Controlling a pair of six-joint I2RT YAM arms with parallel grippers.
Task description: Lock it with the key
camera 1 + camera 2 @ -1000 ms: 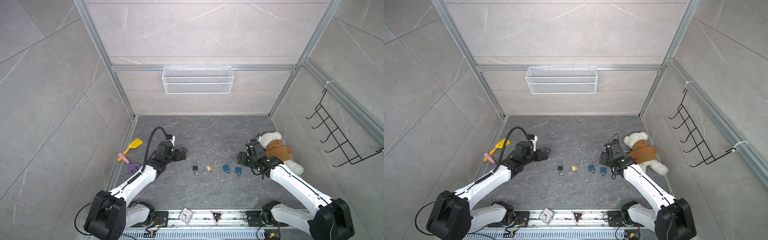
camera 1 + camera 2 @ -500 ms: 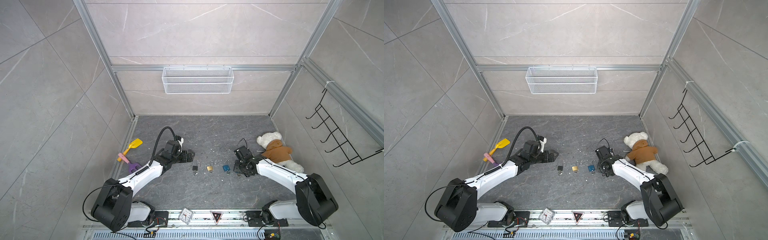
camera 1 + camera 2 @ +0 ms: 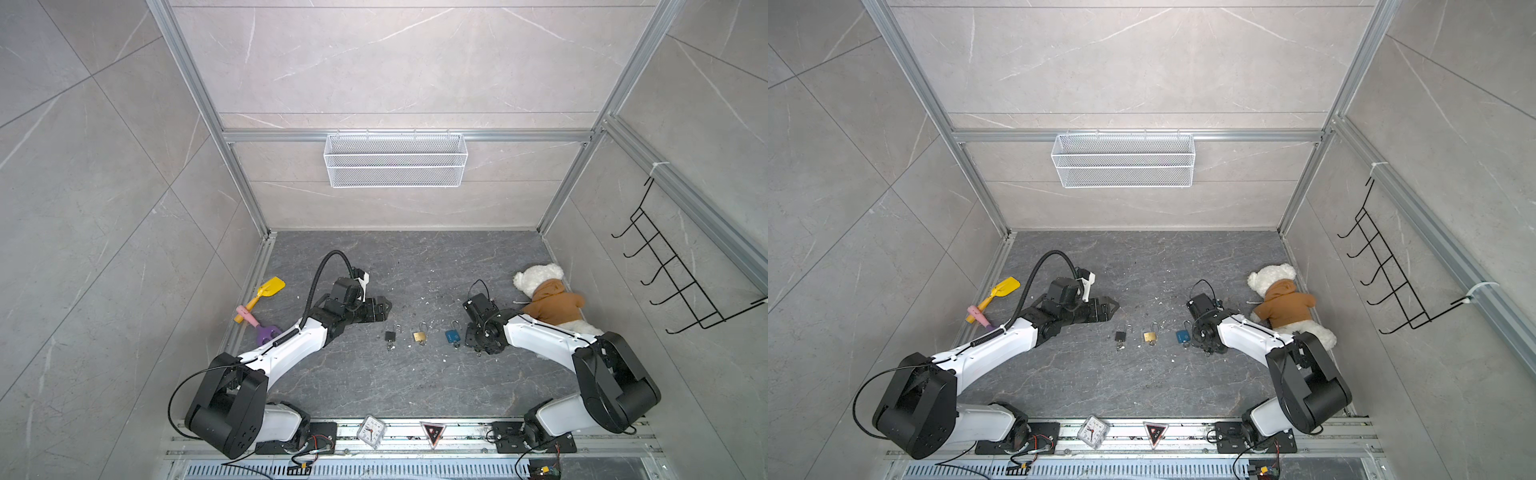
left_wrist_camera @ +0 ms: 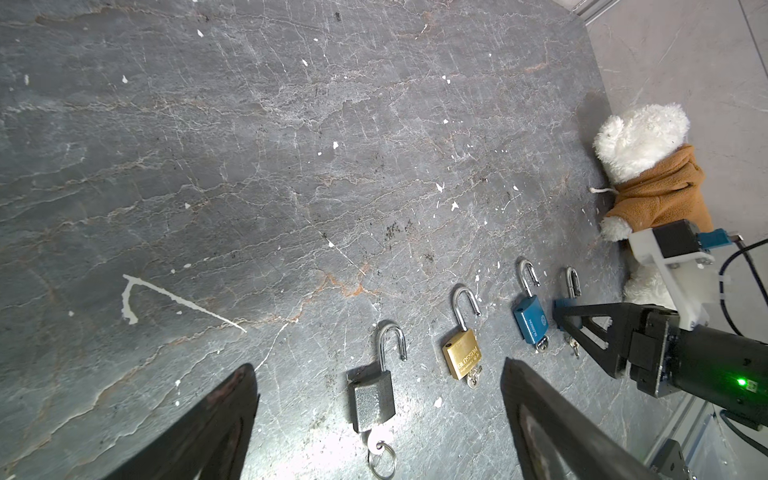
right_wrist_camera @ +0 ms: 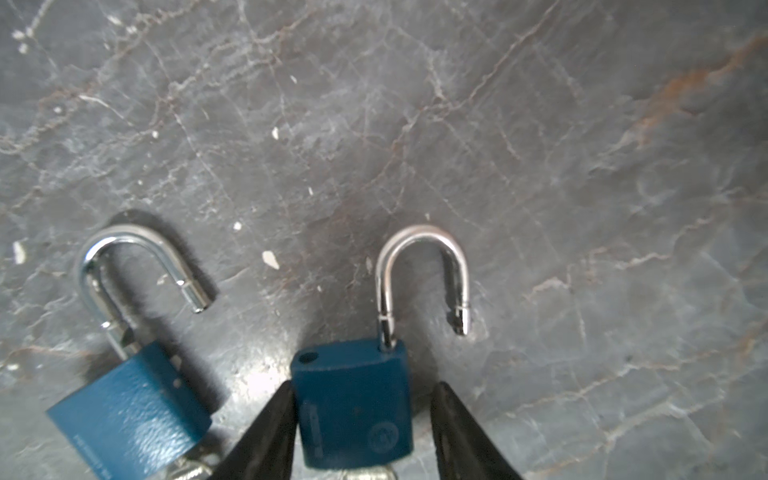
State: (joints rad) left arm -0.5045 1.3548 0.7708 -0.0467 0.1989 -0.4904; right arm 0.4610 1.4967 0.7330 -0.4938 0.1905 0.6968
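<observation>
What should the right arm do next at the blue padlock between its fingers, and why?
Probably close the right fingers on the blue padlock. They stand on either side of its body, one with a small gap, and its shackle is open, so the body likely needs holding first.

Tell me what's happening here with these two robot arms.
Four padlocks lie in a row on the floor, shackles open, keys in. The right gripper straddles the end blue padlock, not yet clamped. The left gripper hovers open near the grey padlock. Nothing is locked yet.
</observation>
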